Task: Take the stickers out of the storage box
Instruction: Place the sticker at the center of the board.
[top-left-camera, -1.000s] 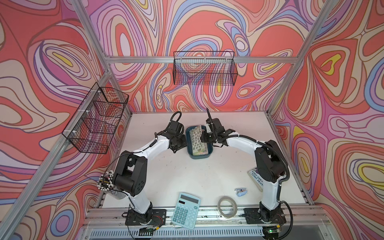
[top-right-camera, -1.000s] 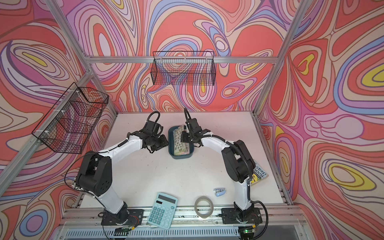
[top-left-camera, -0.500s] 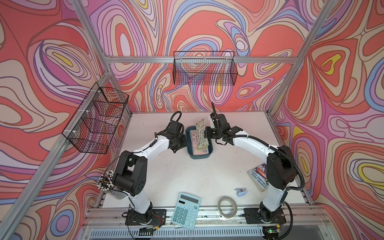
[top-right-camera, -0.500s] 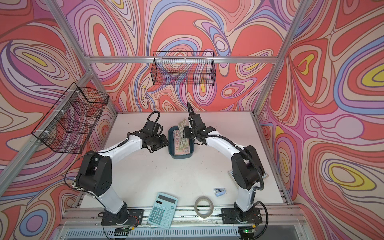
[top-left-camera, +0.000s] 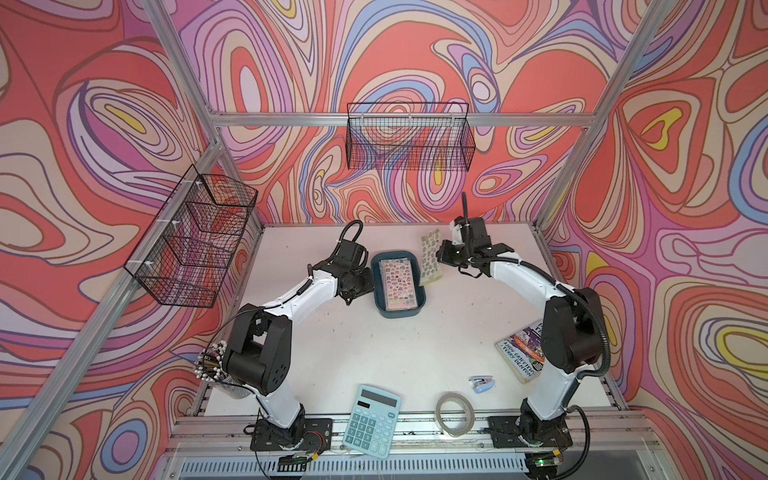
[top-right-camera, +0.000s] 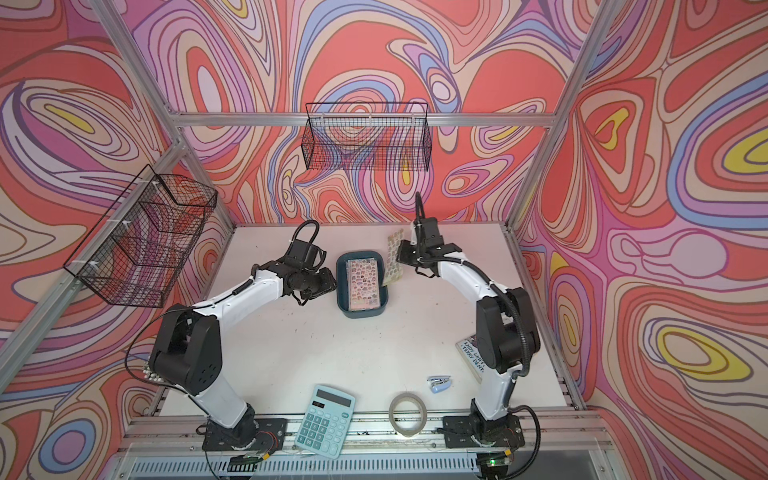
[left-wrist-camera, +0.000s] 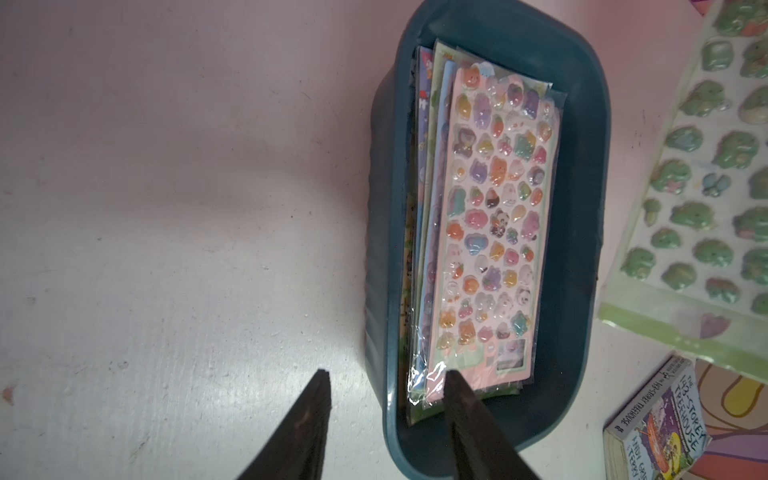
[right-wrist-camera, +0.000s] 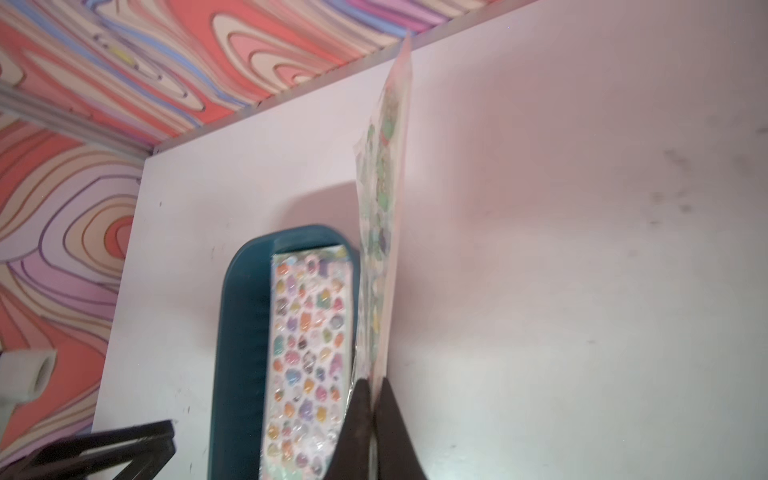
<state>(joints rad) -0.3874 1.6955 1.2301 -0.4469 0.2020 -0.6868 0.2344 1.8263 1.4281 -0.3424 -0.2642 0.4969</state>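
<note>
Pinching is handled by the right gripper (right-wrist-camera: 374, 383). Its jaws are pressed together on one long edge of a green sheet (right-wrist-camera: 380, 249), which is seen edge-on in the right wrist view, sticking out away from the gripper. In both top views that sheet is held just right of the storage box (top-left-camera: 400, 312) and outside it, a bit below the frame's centre. Whether its lower end touches the tabletop (top-left-camera: 374, 357) can't be told, tbh.

The rest of the stickers (left-wrist-camera: 490, 216) are stacked inside the storage box. A pink sheet of little puffy animals is laid on top, and purple, blue and yellowish edges are fanned out under it toward the left of the left wrist frame. The box itself is sat flat on the tabletop.

The left gripper (left-wrist-camera: 387, 374) is spread, with nothing held. At the bottom of the left wrist frame, one finger is seen over bare tabletop outside the box and the other over the corner of the stack's plastic wrap, so the box wall is straddled. Contact with the wrap can't be confirmed.

Lower in a top view, well apart from the box, a teal calculator (top-left-camera: 372, 419), a tape roll (top-left-camera: 455, 413) and a small blue stapler (top-left-camera: 482, 382) are laid out. A paperback book (top-left-camera: 519, 353) is partly hidden behind the right arm at lower right.
</note>
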